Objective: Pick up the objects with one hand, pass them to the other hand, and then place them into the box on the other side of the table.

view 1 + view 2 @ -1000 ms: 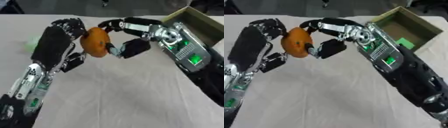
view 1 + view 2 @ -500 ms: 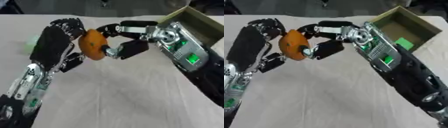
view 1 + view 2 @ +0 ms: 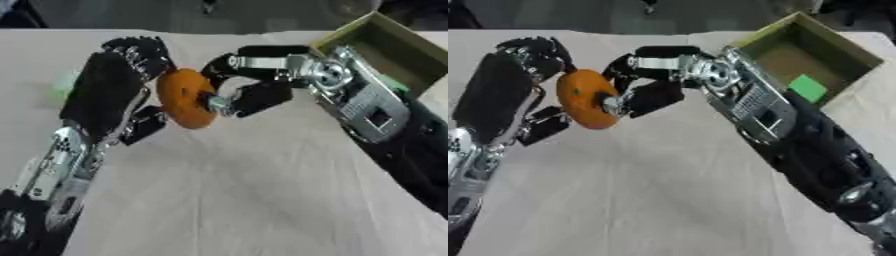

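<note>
Cream tablecloth under everything, with an open cardboard box at its far right corner. Held well left of that box, above the cloth: an orange round object, caught between two robot hands. Left hand cupped at its left side, fingers curled over its top. Right hand pinching its box-facing side, probably mid-handover. Inside the box, a green piece. Pale green blur beyond the left hand.

Pale beige tablecloth covers table; dark blurred floor beyond far edge.
</note>
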You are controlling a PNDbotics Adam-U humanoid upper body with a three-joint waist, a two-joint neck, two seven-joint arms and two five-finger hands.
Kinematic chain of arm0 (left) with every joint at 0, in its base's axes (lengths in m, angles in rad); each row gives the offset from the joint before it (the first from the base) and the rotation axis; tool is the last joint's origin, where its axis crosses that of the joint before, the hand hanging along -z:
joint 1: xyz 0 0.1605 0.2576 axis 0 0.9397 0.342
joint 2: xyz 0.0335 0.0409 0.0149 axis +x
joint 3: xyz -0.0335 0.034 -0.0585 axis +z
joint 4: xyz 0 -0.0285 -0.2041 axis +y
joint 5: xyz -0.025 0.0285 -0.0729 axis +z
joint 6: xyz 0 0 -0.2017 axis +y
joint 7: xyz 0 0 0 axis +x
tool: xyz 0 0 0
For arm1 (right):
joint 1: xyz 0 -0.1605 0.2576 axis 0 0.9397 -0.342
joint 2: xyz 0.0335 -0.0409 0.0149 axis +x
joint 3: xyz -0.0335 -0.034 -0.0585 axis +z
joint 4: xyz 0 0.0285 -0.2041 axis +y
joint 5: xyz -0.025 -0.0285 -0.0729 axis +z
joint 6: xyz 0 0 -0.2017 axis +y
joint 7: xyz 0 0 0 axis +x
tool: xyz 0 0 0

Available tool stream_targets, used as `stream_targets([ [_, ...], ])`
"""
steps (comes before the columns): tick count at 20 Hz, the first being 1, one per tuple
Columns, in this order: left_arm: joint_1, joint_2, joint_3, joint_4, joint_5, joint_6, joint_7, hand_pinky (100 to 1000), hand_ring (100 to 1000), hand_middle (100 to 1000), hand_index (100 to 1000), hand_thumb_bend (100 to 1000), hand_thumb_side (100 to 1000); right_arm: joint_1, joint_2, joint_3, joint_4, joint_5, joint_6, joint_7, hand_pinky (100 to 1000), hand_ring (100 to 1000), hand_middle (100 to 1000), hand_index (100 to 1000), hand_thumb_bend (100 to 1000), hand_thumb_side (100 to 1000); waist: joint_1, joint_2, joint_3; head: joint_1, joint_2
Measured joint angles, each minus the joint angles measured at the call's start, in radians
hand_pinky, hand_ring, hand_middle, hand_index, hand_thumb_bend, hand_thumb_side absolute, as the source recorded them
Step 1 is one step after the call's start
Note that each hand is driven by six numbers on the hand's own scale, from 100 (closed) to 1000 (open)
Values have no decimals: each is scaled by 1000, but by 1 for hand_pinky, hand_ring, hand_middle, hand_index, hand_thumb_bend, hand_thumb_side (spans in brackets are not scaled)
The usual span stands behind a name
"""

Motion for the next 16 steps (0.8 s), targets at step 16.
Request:
stream_targets([
  [16, 0, -3, -5, 2, -2, 4, 15, 529, 547, 521, 547, 338, 100, 0, 2, 2, 2, -74, 36, -51, 1000, 701, 473, 690, 100, 296, 0, 0, 0, 3, 4],
])
